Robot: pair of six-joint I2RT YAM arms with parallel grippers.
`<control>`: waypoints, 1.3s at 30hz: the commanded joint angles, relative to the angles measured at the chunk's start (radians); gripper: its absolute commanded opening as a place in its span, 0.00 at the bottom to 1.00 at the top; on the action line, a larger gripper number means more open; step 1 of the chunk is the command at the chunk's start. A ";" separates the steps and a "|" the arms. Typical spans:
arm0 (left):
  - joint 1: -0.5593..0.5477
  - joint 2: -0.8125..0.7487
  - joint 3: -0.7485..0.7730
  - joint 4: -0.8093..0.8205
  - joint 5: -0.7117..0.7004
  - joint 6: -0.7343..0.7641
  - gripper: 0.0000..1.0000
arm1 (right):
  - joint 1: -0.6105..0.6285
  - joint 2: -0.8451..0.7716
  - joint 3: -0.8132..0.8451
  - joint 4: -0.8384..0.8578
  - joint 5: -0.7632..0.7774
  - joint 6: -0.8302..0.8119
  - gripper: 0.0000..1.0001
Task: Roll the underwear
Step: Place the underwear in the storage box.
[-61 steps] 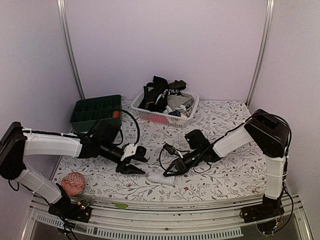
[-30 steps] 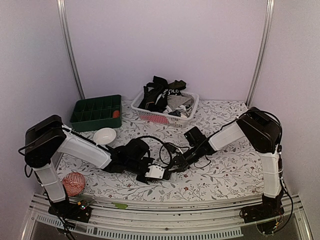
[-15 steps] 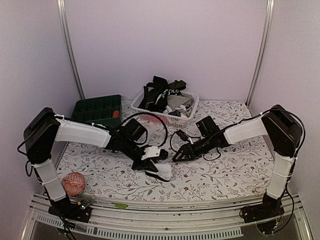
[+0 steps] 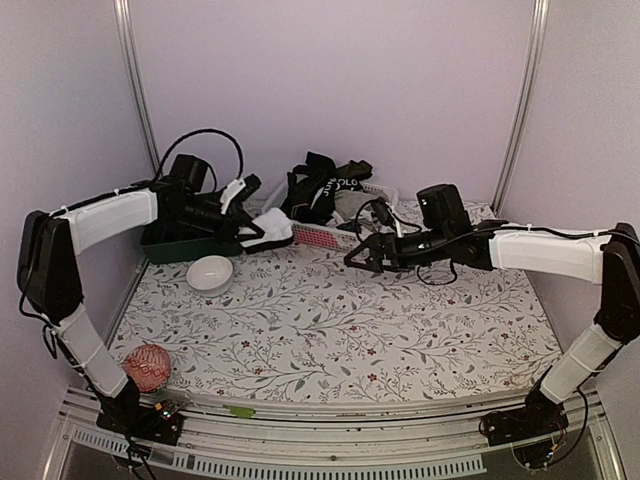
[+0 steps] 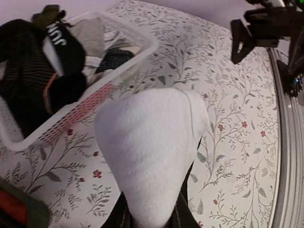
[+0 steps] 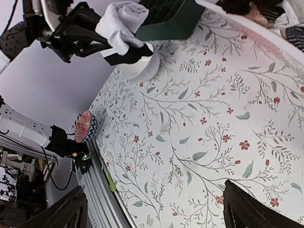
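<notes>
L jaws pinch underwear (image 5: 149,142); R wide.

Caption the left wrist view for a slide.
Left gripper holds a bundled white underwear above the floral table, beside the white basket of clothes.

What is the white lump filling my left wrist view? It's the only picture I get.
Observer: Rolled white underwear. The top view shows the left gripper pinching it, between a green tray and the basket.
Operator: And the black claw in my top corner?
Observer: That's the right gripper. Its own camera shows its jaws wide apart with nothing between them.
Operator: Is anything else nearby that I can't see?
Observer: A white bowl sits on the table, nearer the arms' bases than the underwear.
</notes>
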 commanded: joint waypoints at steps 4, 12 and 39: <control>0.335 0.067 0.211 -0.094 -0.095 -0.150 0.00 | -0.003 -0.107 0.104 0.020 0.104 0.198 0.99; 0.482 0.195 0.317 -0.036 -0.250 -0.284 0.00 | -0.004 -0.152 0.078 0.186 0.206 0.344 0.99; 0.289 0.183 0.131 0.224 -0.875 -0.486 0.00 | -0.057 -0.041 0.245 0.437 0.251 0.779 0.99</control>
